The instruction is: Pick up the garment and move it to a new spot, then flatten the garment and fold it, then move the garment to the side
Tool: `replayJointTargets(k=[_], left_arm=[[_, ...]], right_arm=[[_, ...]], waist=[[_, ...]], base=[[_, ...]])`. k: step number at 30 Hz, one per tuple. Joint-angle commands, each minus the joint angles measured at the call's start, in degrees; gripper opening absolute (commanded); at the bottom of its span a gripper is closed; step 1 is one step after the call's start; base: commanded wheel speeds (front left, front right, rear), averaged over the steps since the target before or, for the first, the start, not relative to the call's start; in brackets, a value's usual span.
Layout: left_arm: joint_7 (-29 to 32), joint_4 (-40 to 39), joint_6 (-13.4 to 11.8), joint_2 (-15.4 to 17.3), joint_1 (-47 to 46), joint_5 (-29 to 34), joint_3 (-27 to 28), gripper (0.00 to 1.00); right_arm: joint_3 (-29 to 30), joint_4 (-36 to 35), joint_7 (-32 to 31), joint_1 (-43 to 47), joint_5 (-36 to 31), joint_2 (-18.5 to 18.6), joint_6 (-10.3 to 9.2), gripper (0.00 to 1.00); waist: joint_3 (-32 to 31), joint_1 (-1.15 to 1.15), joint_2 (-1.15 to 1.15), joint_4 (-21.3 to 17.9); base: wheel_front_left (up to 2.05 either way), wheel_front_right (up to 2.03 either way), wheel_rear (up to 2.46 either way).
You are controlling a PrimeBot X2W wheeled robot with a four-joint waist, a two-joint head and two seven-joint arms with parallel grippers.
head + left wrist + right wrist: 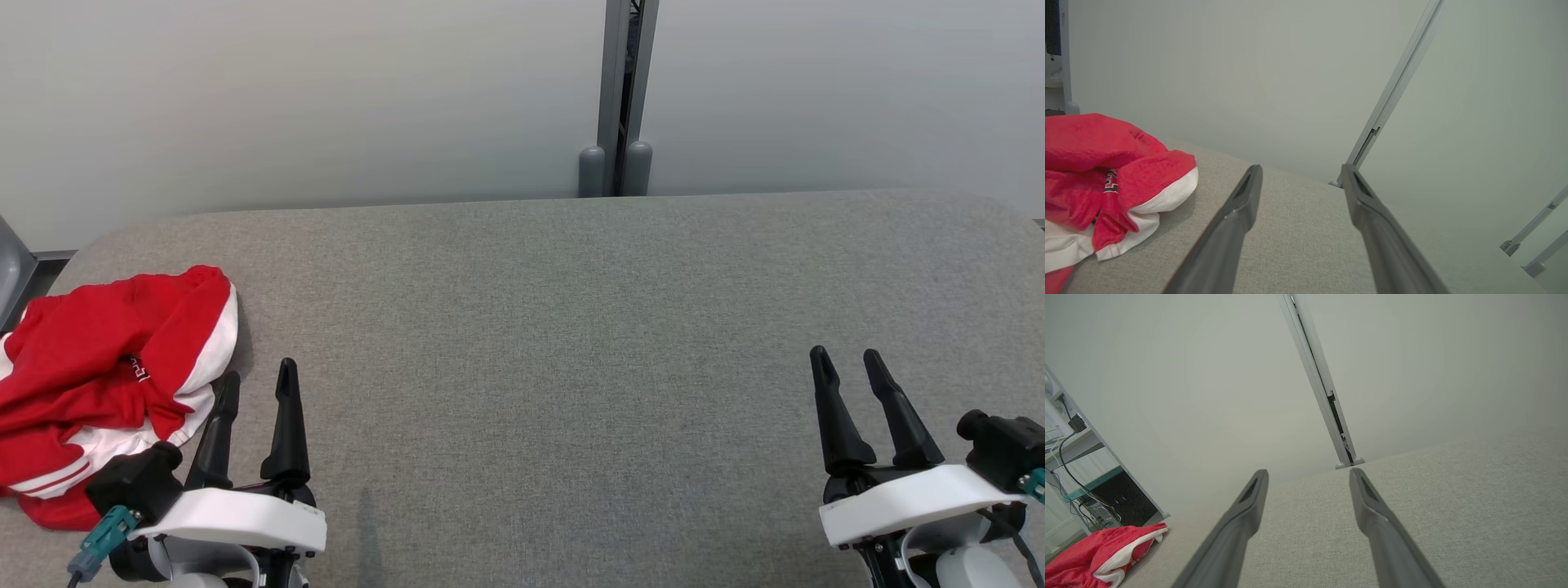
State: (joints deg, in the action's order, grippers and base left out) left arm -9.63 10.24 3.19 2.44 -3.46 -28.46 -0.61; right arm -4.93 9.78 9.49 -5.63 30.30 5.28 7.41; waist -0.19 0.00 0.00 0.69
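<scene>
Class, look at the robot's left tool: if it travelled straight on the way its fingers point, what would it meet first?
Probably nothing soon: the left tool points across bare grey table, with the red garment off to its left. Beyond, likely the pale wall; depth is unclear.

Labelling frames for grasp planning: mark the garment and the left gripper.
garment (94,347): head view, on its red upper fold.
left gripper (260,371): head view, midway between its open fingertips.
</scene>
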Motion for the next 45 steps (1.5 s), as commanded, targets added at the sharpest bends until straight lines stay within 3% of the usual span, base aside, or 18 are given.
replayJointTargets(k=[1,45], left_arm=[[-0.6,-0.6,-0.3,0.4,-1.3,1.6,-0.1,1.0],[-5.5,-1.1,-1.3,0.6,-1.3,20.4,-2.0,1.0]], right_arm=[[-0.3,-0.6,0.7,-1.2,-1.8,0.5,0.11,1.0],[-2.0,-0.9,5.7,-1.7,-19.9,0.6,0.13,1.0]], waist=[[0.0,0.0,0.0,0.0],[0.0,0.0,0.0,0.2]], base=[[0.0,0.0,0.0],[0.0,0.0,0.0]])
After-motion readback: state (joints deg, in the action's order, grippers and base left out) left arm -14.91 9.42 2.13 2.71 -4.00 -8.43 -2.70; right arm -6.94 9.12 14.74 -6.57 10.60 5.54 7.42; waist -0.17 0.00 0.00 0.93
